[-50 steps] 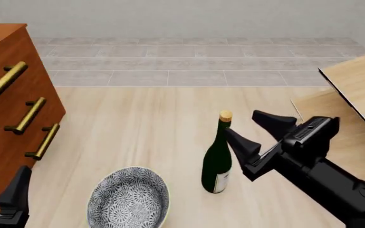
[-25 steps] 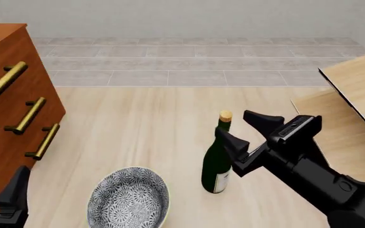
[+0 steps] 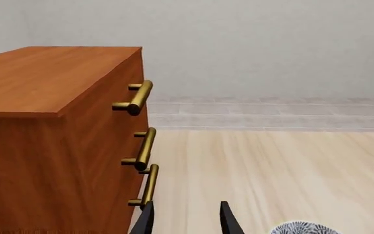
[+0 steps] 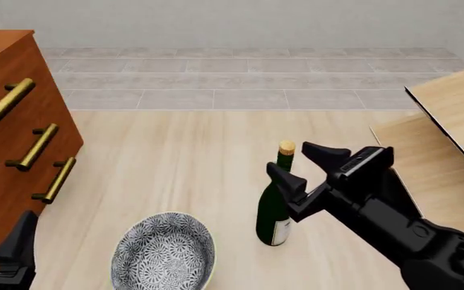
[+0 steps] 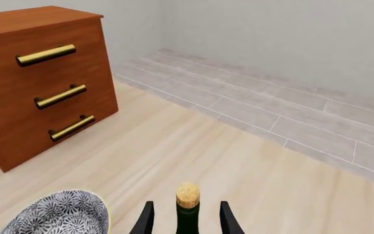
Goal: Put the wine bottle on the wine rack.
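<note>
Since the earlier frames the right gripper (image 4: 301, 163) has advanced leftward, and its spread fingers now flank the neck of the wine bottle (image 4: 275, 205) without visibly touching it; the right wrist view shows the tan cork between the two fingertips. The bottle stands upright on the table (image 4: 176, 157) near the front edge, just right of the patterned bowl (image 4: 164, 252), with the wine rack (image 4: 449, 121) at the right edge and the drawer cabinet (image 4: 14, 139) at the left edge. The left gripper (image 3: 185, 219) sits low by the cabinet's front corner, fingers parted and empty.
</note>
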Controlling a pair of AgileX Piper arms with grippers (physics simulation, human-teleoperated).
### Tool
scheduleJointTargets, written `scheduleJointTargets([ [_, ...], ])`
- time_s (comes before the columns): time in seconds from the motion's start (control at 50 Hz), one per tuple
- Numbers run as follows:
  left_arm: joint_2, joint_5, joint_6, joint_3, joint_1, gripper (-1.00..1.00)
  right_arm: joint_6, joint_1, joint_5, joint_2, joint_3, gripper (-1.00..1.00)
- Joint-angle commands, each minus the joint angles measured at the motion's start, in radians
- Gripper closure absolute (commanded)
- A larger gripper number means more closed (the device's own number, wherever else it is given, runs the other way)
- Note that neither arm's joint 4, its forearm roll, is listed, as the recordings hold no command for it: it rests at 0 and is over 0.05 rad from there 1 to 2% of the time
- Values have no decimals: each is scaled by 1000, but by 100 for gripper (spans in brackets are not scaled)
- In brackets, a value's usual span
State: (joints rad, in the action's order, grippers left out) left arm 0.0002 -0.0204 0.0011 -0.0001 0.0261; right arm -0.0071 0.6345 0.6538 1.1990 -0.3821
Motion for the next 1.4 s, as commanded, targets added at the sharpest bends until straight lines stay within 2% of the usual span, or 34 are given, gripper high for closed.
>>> scheduleJointTargets([
  [0.02, 0, -1, -1, 0, -1, -100, 6, -4, 29, 38, -6, -100],
  [0.68, 0, 2, -3, 0, 11, -100, 14, -5, 67, 101, -24, -100],
  [0.7, 0, 2, -3, 0, 11, -100, 12, -3, 67, 99, -23, 100],
  [1.08, 0, 8, 5, 0, 15, -100, 19, -10, 71, 68, -12, 100],
  [1.4, 0, 14, 3, 0, 8, -100, 11, -24, -19, -47, -31, 100],
])
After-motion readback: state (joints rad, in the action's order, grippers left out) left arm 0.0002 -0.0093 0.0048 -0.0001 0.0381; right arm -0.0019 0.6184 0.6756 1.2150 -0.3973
